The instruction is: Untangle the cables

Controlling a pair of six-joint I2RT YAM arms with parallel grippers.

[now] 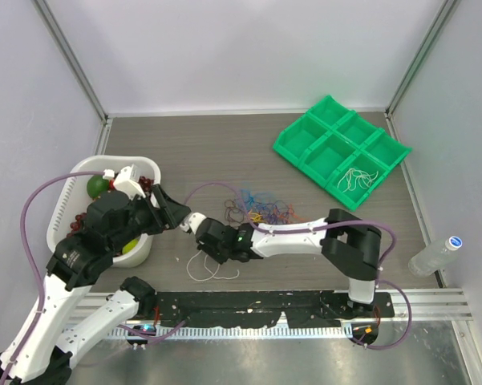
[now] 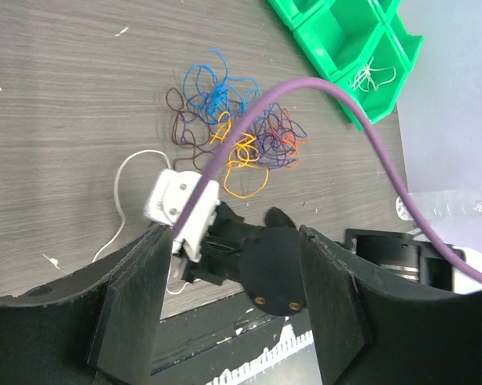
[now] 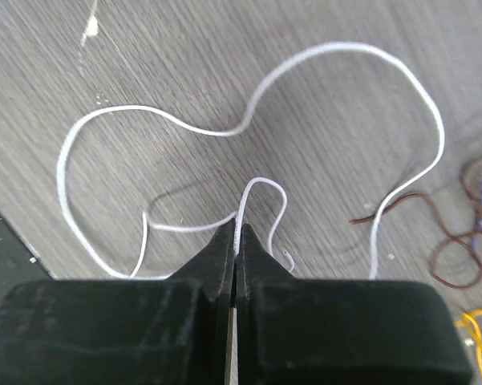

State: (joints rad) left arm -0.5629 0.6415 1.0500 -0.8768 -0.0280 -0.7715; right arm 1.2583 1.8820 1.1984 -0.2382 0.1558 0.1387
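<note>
A tangle of thin cables (image 1: 261, 210) in blue, purple, orange and yellow lies mid-table, and the left wrist view shows the same tangle (image 2: 232, 120). A loose white cable (image 1: 212, 273) loops on the wood just in front of it. My right gripper (image 3: 239, 234) is low over the table and shut, pinching a small loop of that white cable (image 3: 345, 50) between its tips. From above, the right gripper (image 1: 205, 252) sits left of the tangle. My left gripper (image 2: 232, 237) hovers open and empty above the right wrist, near the basket.
A green compartment tray (image 1: 317, 132) stands at the back right, with white strands (image 1: 359, 178) in one cell. A white basket (image 1: 64, 200) holding fruit sits at the left under my left arm. A clear bottle (image 1: 437, 255) lies at the right edge.
</note>
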